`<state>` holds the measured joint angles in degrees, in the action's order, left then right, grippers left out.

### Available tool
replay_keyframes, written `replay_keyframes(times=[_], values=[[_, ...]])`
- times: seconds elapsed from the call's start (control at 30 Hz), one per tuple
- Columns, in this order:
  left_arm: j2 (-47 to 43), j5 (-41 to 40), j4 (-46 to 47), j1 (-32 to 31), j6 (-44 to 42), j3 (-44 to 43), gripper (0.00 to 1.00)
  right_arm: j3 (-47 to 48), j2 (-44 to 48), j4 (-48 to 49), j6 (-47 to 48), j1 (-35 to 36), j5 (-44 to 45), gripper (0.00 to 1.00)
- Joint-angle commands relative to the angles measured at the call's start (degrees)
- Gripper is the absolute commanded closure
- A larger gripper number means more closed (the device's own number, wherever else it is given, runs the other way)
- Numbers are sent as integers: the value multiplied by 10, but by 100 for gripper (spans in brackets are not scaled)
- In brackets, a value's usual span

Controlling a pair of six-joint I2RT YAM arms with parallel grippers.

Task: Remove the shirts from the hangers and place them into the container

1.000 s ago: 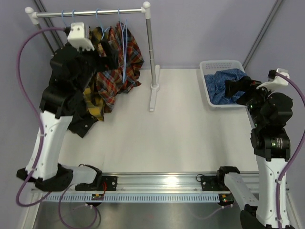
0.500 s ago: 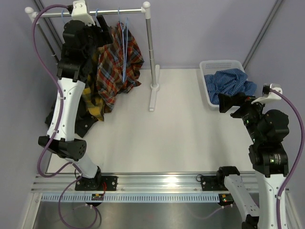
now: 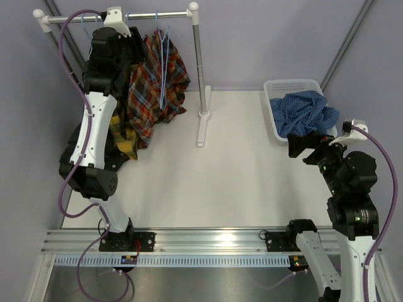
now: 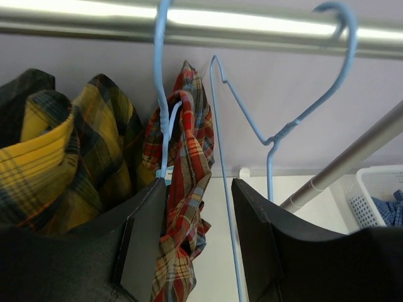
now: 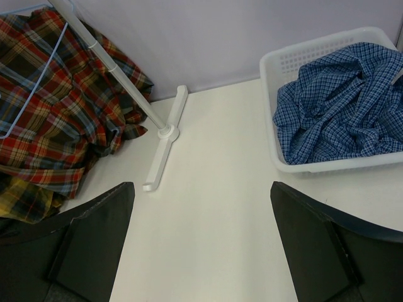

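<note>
A red-orange-navy plaid shirt point(image 3: 157, 82) hangs on a light-blue hanger point(image 4: 162, 94) from the rail point(image 3: 119, 17). My left gripper point(image 3: 137, 50) is raised to the hanger's neck. In the left wrist view its jaws point(image 4: 198, 233) stand partly apart. The plaid collar point(image 4: 189, 163) lies against the left finger and an empty hanger's wire point(image 4: 221, 207) runs through the gap. A yellow-black plaid shirt point(image 3: 124, 139) and a black shirt point(image 3: 118, 161) hang to the left. The blue check shirt point(image 3: 308, 113) lies in the white container point(image 3: 296, 83). My right gripper point(image 3: 299, 145) is open over bare table.
The rail's post point(image 3: 200, 69) and white foot point(image 3: 203, 129) stand mid-table between the shirts and the container. The empty hanger's hook point(image 4: 340, 38) sits on the rail to the right of the left gripper. A purple wall lies close behind.
The left arm came down and across to the rail and its jaws narrowed around the red plaid collar. The right arm drew back from the container toward the near side, still open.
</note>
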<state>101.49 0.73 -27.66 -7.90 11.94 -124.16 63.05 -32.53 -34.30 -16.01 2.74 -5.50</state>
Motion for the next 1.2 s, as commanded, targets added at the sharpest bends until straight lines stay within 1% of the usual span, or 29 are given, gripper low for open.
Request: replay_keyframes(times=[0.0,0.13,0.2,0.3,0.4,0.47,0.57,0.63,0.73,1.07,1.17], values=[[18,19,24,5,-10,-21,49,-8,7,-8,5,6,3,1],[32,10,24,17,-12,-25,50,-15,11,-9,0,6,-1,1],[34,10,24,21,-12,-26,53,-16,12,-13,-2,6,0,0],[33,17,25,20,-17,-29,54,-20,13,-17,-1,6,2,0],[23,23,25,21,-18,-41,39,-25,12,-20,-3,6,0,0],[16,36,25,21,-20,-53,43,-30,12,-21,-6,6,-3,0],[1,53,25,21,-17,-73,44,-36,13,-20,-10,6,-8,1],[-7,52,25,21,-19,-81,44,-40,13,-18,-11,6,-9,0],[-16,29,25,20,-31,-85,45,-44,15,-13,-10,6,-10,0],[21,-5,27,22,-52,-23,46,-35,16,-22,-2,6,-8,1],[30,-29,26,22,-58,-17,46,-36,18,-28,-2,6,-7,0]])
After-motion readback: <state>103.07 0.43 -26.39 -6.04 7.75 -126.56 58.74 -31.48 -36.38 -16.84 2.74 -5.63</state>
